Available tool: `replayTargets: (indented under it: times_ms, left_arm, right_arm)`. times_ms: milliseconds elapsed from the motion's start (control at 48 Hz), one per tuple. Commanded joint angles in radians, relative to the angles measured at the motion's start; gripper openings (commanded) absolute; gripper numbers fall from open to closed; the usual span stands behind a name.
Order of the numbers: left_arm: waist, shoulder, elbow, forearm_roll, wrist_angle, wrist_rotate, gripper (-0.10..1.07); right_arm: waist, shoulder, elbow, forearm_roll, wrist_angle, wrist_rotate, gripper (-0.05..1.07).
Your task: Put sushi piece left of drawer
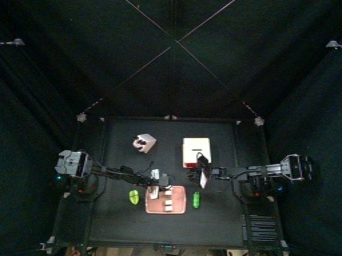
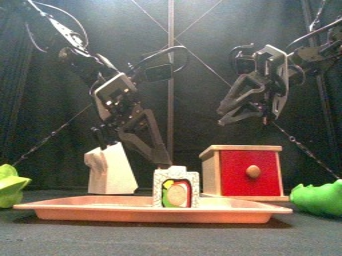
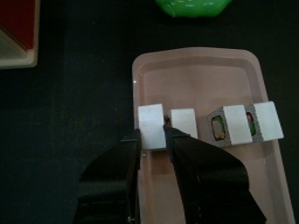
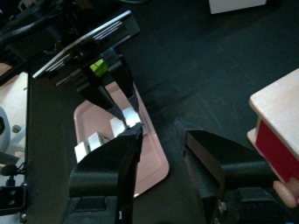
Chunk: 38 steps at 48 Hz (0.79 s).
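Several white sushi pieces stand in a row on the flat pink tray. My left gripper is down over the row, its jaws close on either side of the end sushi piece, which rests on the tray. In the front view the sushi piece shows its coloured face, with the left gripper just above it. The drawer, cream with a red front, stands behind the tray to the right; it also shows in the top view. My right gripper is open and empty, high above the drawer.
Green toys lie at both ends of the tray. A white block stands behind the tray at the left. The table edge is a little way in front of the tray's front rim.
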Motion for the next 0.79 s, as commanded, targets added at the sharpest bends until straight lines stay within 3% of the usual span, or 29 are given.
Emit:
replayTargets:
  times_ms: [0,396,771]
  left_arm:
    - [0.003,-0.028,-0.009,0.002,-0.005,0.0,0.61]
    - [0.015,-0.11,-0.009,0.032,0.029,0.002,0.61]
    - [0.172,-0.137,-0.012,0.129,0.094,0.002,0.61]
  right_arm:
    - [-0.002,-0.009,-0.023,0.002,-0.009,-0.002,0.75]
    - [-0.003,-0.009,-0.025,0.002,-0.009,-0.002,0.75]
    - [-0.003,-0.009,-0.025,0.0,-0.008,-0.002,0.75]
